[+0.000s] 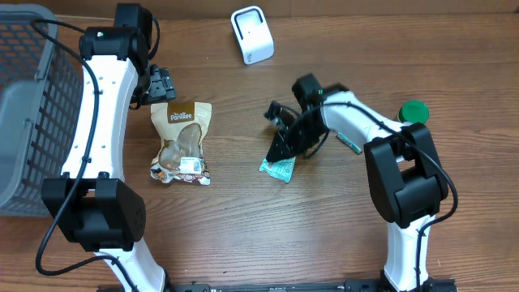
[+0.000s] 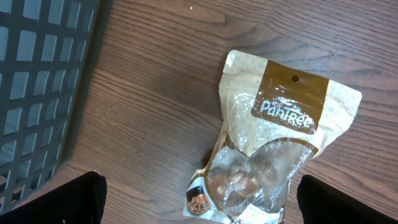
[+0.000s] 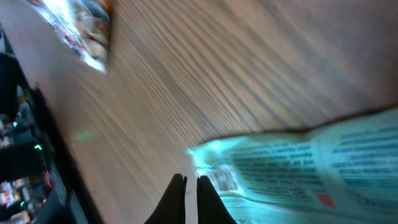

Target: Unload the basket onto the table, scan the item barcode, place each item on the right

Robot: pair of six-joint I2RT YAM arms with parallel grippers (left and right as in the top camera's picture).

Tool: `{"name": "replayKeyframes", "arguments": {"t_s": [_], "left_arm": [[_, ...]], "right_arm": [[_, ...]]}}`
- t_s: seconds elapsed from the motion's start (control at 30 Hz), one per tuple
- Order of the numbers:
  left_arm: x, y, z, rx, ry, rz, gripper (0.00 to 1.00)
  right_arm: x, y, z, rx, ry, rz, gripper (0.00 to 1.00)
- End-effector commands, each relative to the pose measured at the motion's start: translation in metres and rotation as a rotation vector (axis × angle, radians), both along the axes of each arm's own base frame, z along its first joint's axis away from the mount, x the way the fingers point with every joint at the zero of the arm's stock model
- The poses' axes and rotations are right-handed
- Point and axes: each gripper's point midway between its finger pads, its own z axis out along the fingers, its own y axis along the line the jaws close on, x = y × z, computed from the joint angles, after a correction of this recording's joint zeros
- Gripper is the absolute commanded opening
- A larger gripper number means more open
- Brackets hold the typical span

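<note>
The right gripper [image 3: 191, 180], tips pressed together, meets the edge of the packet [image 1: 280, 169] lying mid-table; whether any film is caught is unclear. Best to confirm the pinch, then lift slowly with the barcode facing the scanner [image 1: 252, 34]. The left gripper [image 1: 160, 83] hangs spread beside the pouch [image 1: 182, 142].

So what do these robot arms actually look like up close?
The left arm and right arm are built alike: white, rounded tube-like links joined by chunky black joint blocks. Thin black cables run along the outside of them. The left gripper and right gripper are black, each with two fingers. I can't make out any markings.
</note>
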Motion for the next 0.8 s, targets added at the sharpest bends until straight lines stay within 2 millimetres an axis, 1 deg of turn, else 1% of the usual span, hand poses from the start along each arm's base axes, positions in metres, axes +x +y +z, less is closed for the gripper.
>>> {"name": "replayKeyframes", "arguments": {"t_s": [0.0,0.03,0.07,0.13,0.2,0.23,0.27,0.4,0.43,0.47,0.57,0.7,0.77], "left_arm": [[0.002,0.000,0.009,0.003,-0.026,-0.005,1.00],[0.002,0.000,0.009,0.003,-0.026,-0.005,1.00],[0.002,0.000,0.009,0.003,-0.026,-0.005,1.00],[0.002,0.000,0.009,0.003,-0.026,-0.005,1.00],[0.002,0.000,0.009,0.003,-0.026,-0.005,1.00],[0.002,0.000,0.009,0.003,-0.026,-0.005,0.99],[0.002,0.000,0.009,0.003,-0.026,-0.005,1.00],[0.002,0.000,0.009,0.003,-0.026,-0.005,1.00],[0.002,0.000,0.009,0.003,-0.026,-0.005,1.00],[0.002,0.000,0.009,0.003,-0.026,-0.005,1.00],[0.002,0.000,0.009,0.003,-0.026,-0.005,1.00],[0.002,0.000,0.009,0.003,-0.026,-0.005,1.00],[0.002,0.000,0.009,0.003,-0.026,-0.005,1.00]], "right_arm": [[0.033,0.003,0.050,-0.030,-0.128,-0.028,0.05],[0.037,-0.001,0.051,-0.074,-0.134,-0.055,0.05],[0.047,-0.015,0.048,-0.185,-0.138,-0.133,0.05],[0.055,-0.038,0.037,-0.340,-0.128,-0.260,0.05],[0.055,-0.060,0.027,-0.474,-0.109,-0.361,0.05],[0.053,-0.068,0.024,-0.519,-0.095,-0.391,0.05],[0.043,-0.077,0.018,-0.571,-0.050,-0.421,0.06],[0.018,-0.084,0.004,-0.629,0.038,-0.415,0.06],[0.004,-0.087,-0.002,-0.659,0.079,-0.406,0.07],[-0.003,-0.090,-0.006,-0.678,0.106,-0.411,0.08],[-0.021,-0.094,-0.017,-0.715,0.164,-0.417,0.08],[-0.039,-0.087,-0.031,-0.711,0.200,-0.386,0.10],[-0.046,-0.078,-0.039,-0.687,0.202,-0.367,0.11]]}}
